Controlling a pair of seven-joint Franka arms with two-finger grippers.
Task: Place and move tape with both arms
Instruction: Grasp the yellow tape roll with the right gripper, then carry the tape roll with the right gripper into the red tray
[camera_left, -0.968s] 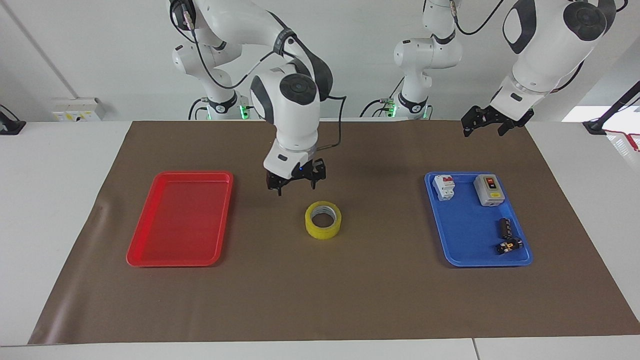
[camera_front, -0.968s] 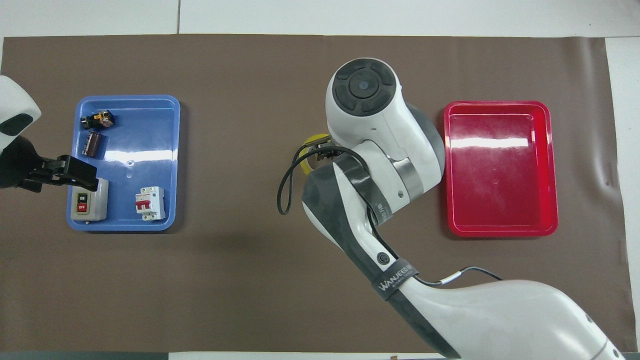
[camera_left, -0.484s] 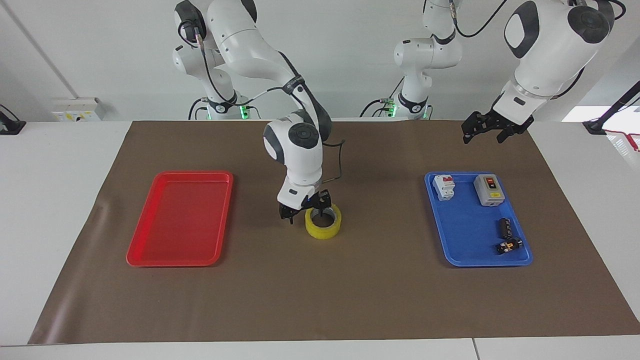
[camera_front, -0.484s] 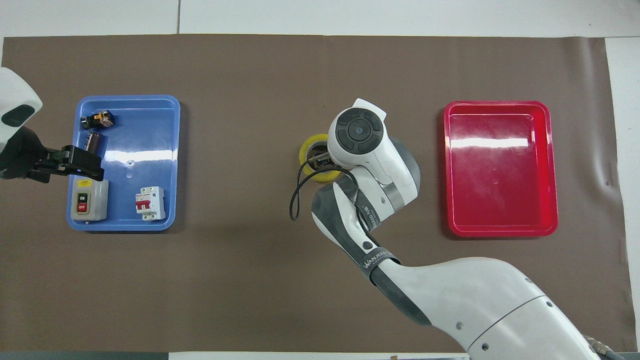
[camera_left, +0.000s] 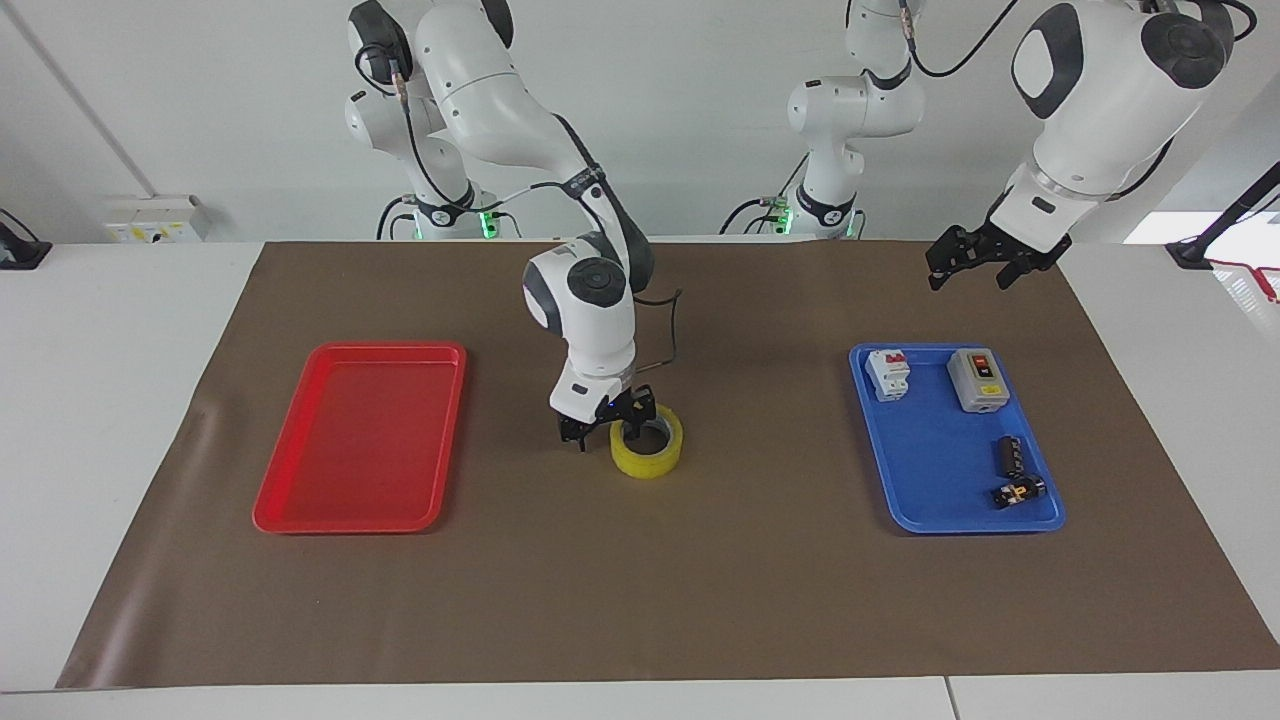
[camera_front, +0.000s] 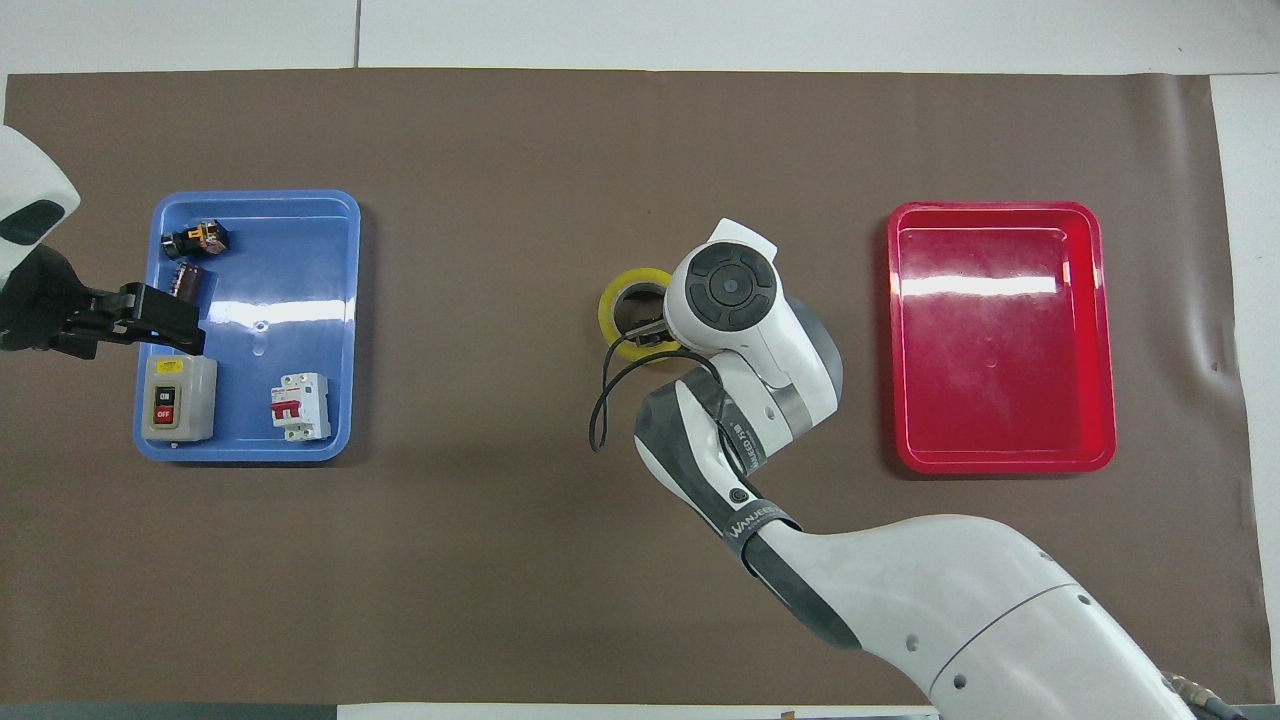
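Observation:
The tape (camera_left: 650, 462) is a yellow roll lying flat in the middle of the brown mat; part of it shows in the overhead view (camera_front: 612, 312) beside the right arm's wrist. My right gripper (camera_left: 603, 430) is down at the roll, open. One finger is inside the core and the other stands outside the wall on the red tray's side. My left gripper (camera_left: 968, 262) is open and empty, waiting high in the air; in the overhead view it (camera_front: 150, 325) is over the blue tray's edge.
A red tray (camera_left: 300, 505) lies toward the right arm's end, with nothing in it. A blue tray (camera_left: 930, 515) toward the left arm's end holds a grey switch box (camera_left: 976, 380), a white breaker (camera_left: 888, 374) and two small dark parts. Two smaller arms stand at the table's robot end.
My right gripper has come down from above the mat onto the tape, with one finger now inside the core. My left gripper has barely shifted.

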